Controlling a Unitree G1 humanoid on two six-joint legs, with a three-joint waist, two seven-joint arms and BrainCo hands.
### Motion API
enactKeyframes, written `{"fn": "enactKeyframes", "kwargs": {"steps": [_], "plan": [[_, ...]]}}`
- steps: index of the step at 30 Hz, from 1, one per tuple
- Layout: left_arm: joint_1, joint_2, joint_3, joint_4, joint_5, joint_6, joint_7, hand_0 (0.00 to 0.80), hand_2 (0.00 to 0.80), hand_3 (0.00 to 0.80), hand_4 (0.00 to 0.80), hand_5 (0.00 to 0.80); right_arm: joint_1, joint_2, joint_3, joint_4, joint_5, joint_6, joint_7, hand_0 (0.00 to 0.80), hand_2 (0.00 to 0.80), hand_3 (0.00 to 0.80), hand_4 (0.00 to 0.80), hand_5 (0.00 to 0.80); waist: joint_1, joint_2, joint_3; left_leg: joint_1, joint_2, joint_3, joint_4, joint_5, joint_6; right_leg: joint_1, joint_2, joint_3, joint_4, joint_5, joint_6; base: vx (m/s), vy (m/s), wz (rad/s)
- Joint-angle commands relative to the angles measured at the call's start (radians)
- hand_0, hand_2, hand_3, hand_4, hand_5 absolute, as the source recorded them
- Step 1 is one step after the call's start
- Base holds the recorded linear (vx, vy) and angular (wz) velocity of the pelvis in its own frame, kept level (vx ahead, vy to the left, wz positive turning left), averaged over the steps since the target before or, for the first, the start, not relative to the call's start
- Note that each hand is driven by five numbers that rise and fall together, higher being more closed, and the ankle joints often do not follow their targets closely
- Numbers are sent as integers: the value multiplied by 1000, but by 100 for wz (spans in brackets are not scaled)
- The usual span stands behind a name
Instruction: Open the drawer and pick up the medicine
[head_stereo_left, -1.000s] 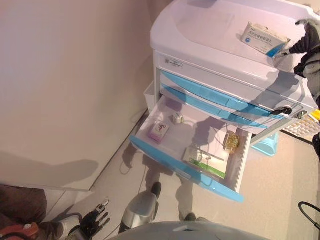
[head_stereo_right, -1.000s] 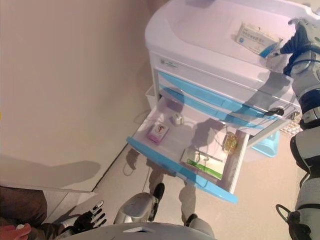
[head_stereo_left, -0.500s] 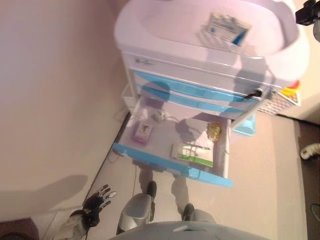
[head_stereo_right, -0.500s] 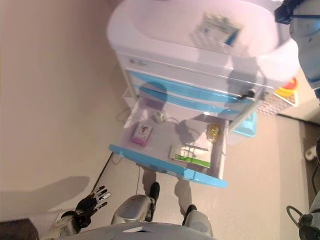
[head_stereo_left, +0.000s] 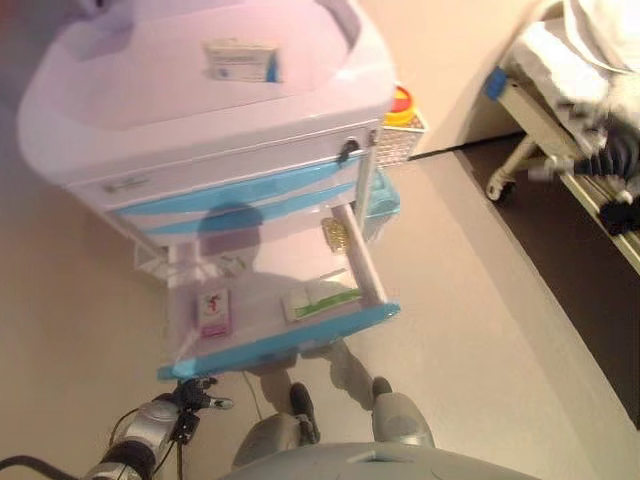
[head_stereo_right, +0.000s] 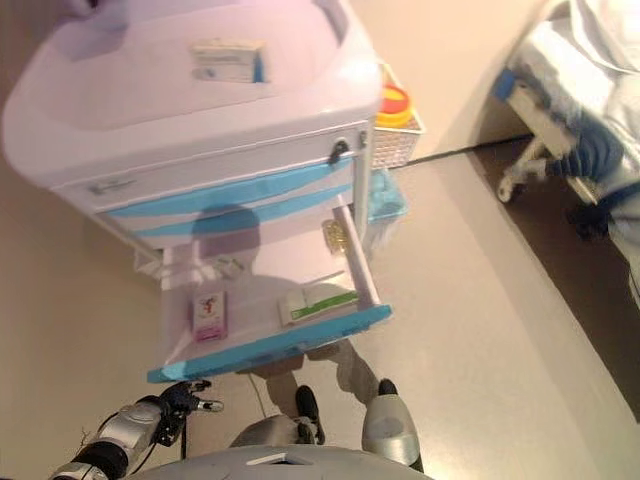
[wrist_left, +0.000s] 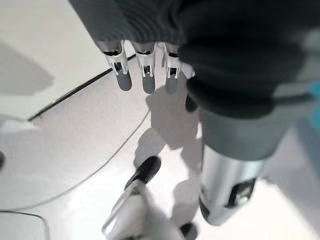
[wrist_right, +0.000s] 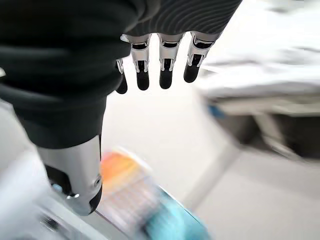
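A white cabinet (head_stereo_left: 180, 120) with blue drawer fronts has its lowest drawer (head_stereo_left: 280, 345) pulled open. Inside lie a pink box (head_stereo_left: 213, 311), a green-and-white box (head_stereo_left: 320, 298) and a blister pack (head_stereo_left: 337, 232). A white-and-blue medicine box (head_stereo_left: 240, 60) rests on the cabinet top. My right hand (head_stereo_left: 612, 165) hovers far to the right, away from the cabinet; in its wrist view the right hand (wrist_right: 165, 70) is open and holds nothing. Low by the drawer's front corner hangs my left hand (head_stereo_left: 192, 396), open over the floor, also empty in the left wrist view (wrist_left: 145, 70).
A white basket with a yellow-and-red container (head_stereo_left: 401, 103) hangs on the cabinet's right side, above a light-blue bin (head_stereo_left: 383, 200). A bed (head_stereo_left: 585, 70) with a white frame stands at the upper right over a dark floor strip (head_stereo_left: 570, 260).
The camera has swung to the right. My right hand has come off the cabinet top, leaving the medicine box there, and is now out by the bed. The left hand stays low.
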Motion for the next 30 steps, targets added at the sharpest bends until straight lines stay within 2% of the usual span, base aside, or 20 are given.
{"fn": "enactKeyframes", "kwargs": {"steps": [1,3,6,10,12,15,20,23,30], "plan": [[-31,10,-30,30,73,-37,55,0,0,0,0,0,36,41,-46,-75,-150,-23,195,0,0,0,0,0,-2,-14,-22,23,-4,-44,35,-152,23,-81,22,-26,136,5,12,-67,-119,-32],[-44,21,-47,23,89,-56,90,0,0,0,0,0,144,30,-59,-69,-190,-62,304,0,0,0,0,0,-29,-26,3,16,2,-32,53,-159,23,-94,27,-13,146,2,11,-105,-112,-23],[-66,43,-60,15,109,-83,112,0,0,0,0,0,224,17,-65,-42,-262,-44,439,0,0,0,0,0,-46,-32,23,-4,8,-20,71,-158,20,-118,35,3,153,15,9,-108,-75,-17],[-93,83,-74,-12,95,-103,131,0,0,0,0,0,361,33,-25,72,-319,-66,596,0,0,0,0,0,-71,-38,53,-5,7,-12,92,-161,19,-122,43,13,154,11,4,-45,-47,-18],[-135,108,-85,-15,89,-104,140,0,0,0,0,0,376,81,80,226,-336,-110,615,0,0,0,0,0,-69,-40,59,-9,6,-13,103,-159,18,-116,40,8,144,13,2,-10,-60,-2],[-224,156,-94,3,74,-102,147,0,0,0,0,0,336,121,202,400,-320,-135,643,0,0,0,0,0,-66,-39,63,-7,5,-12,107,-151,14,-109,31,-9,136,19,1,4,-25,-1],[-362,225,-103,49,18,-94,168,0,0,0,0,0,262,169,337,592,-281,-101,640,0,0,0,0,0,-70,-32,69,-14,-1,-13,118,-145,7,-111,25,-18,131,22,1,-2,7,0],[-443,274,-107,107,-8,-106,146,0,0,0,0,0,219,205,399,717,-272,-117,625,0,0,0,0,0,-76,-24,78,-21,-2,-7,125,-146,5,-118,23,-19,130,21,1,-19,51,1],[-573,391,-112,199,-73,-118,46,0,0,0,0,0,193,239,448,827,-232,-111,550,0,0,0,0,0,-88,-12,101,-52,-1,8,159,-153,2,-144,19,-8,140,15,-2,-35,58,-6]]}}
